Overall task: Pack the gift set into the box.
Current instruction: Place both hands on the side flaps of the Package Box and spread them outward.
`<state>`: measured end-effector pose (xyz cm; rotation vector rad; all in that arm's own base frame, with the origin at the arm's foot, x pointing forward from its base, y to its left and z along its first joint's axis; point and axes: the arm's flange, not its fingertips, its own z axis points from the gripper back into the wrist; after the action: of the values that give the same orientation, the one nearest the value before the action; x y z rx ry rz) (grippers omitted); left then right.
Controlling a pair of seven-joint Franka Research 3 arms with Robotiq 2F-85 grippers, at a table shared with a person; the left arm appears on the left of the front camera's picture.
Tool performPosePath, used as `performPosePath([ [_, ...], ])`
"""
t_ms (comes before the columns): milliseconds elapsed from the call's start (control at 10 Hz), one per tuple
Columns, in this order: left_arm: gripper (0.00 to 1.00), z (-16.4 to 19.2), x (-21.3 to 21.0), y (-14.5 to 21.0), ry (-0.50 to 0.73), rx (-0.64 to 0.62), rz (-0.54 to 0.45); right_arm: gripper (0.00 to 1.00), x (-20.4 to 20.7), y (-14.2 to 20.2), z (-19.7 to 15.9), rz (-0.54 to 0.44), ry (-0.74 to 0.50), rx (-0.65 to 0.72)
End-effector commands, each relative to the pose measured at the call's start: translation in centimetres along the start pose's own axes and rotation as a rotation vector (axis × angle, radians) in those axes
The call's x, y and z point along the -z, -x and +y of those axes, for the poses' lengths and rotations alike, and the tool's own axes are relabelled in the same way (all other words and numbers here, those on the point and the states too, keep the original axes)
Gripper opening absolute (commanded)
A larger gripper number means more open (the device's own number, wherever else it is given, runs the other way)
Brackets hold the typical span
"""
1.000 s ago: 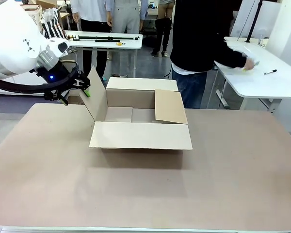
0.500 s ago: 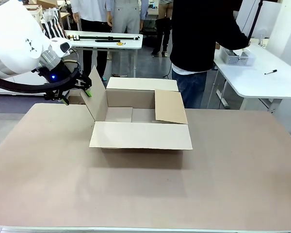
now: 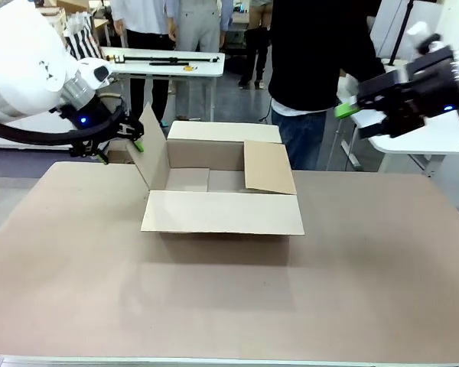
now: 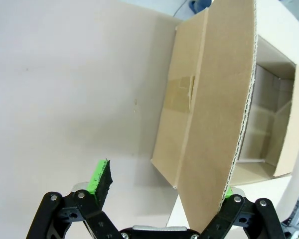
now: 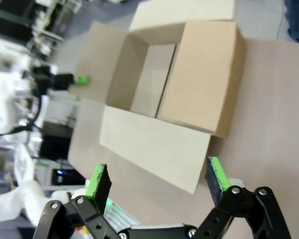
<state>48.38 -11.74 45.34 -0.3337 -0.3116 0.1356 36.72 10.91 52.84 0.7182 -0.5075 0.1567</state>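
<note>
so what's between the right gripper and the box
Nothing lies there. In the right wrist view the open right gripper looks down at the box, with just bare brown tabletop between them.

Person (image 3: 314, 53) behind brown table (image 3: 229, 306); white table (image 3: 206, 69) beyond.

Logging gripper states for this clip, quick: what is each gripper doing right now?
Left gripper: open, fingers straddling the raised flap of the box.
Right gripper: open, holding nothing.
</note>
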Motion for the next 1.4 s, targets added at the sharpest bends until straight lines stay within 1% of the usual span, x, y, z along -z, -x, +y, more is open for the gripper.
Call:
performPosePath([
  [0, 1.0, -0.1, -0.2, -0.2, -0.023, -0.007, -0.008, 1.0, 5.9, 0.7, 0.3, 0.047, 0.159, -0.218],
  [100, 1.0, -0.1, -0.2, -0.2, -0.023, -0.007, -0.008, 1.0, 5.1, 1.0, 0.2, 0.098, 0.129, -0.303],
  [200, 1.0, -0.1, -0.2, -0.2, -0.023, -0.007, -0.008, 1.0, 3.8, 0.8, 1.4, 0.042, 0.064, -0.097],
  [300, 1.0, -0.1, -0.2, -0.2, -0.023, -0.007, -0.008, 1.0, 3.8, 0.8, 1.4, 0.042, 0.064, -0.097],
  [400, 1.0, -0.1, -0.2, -0.2, -0.023, -0.007, -0.008, 1.0, 6.3, 1.5, 2.0, 0.099, 0.108, -0.203],
  [500, 1.0, -0.1, -0.2, -0.2, -0.023, -0.007, -0.008, 1.0, 7.3, 1.2, 1.4, 0.187, 0.275, 0.034],
  [600, 1.0, -0.1, -0.2, -0.2, -0.023, -0.007, -0.008, 1.0, 10.2, -0.7, 2.9, 0.232, 0.347, 0.056],
  [700, 1.0, -0.1, -0.2, -0.2, -0.023, -0.007, -0.008, 1.0, 13.2, -3.1, 4.8, 0.257, 0.393, 0.092],
  [800, 1.0, -0.1, -0.2, -0.2, -0.023, -0.007, -0.008, 1.0, 16.8, -5.5, 7.0, 0.311, 0.457, 0.085],
  [900, 1.0, -0.1, -0.2, -0.2, -0.023, -0.007, -0.008, 1.0, 20.2, -7.2, 8.9, 0.303, 0.5, 0.085],
  [1000, 1.0, -0.1, -0.2, -0.2, -0.023, -0.007, -0.008, 1.0, 23.3, -8.3, 10.5, 0.281, 0.601, 0.047],
  [1100, 1.0, -0.1, -0.2, -0.2, -0.023, -0.007, -0.008, 1.0, 26.3, -8.6, 11.6, 0.314, 0.698, -0.013],
  [1200, 1.0, -0.1, -0.2, -0.2, -0.023, -0.007, -0.008, 1.0, 29.1, -8.4, 11.4, 0.319, 0.867, -0.114],
  [1300, 1.0, -0.1, -0.2, -0.2, -0.023, -0.007, -0.008, 1.0, 27.5, -8.2, 9.8, 0.312, 0.865, -0.108],
])
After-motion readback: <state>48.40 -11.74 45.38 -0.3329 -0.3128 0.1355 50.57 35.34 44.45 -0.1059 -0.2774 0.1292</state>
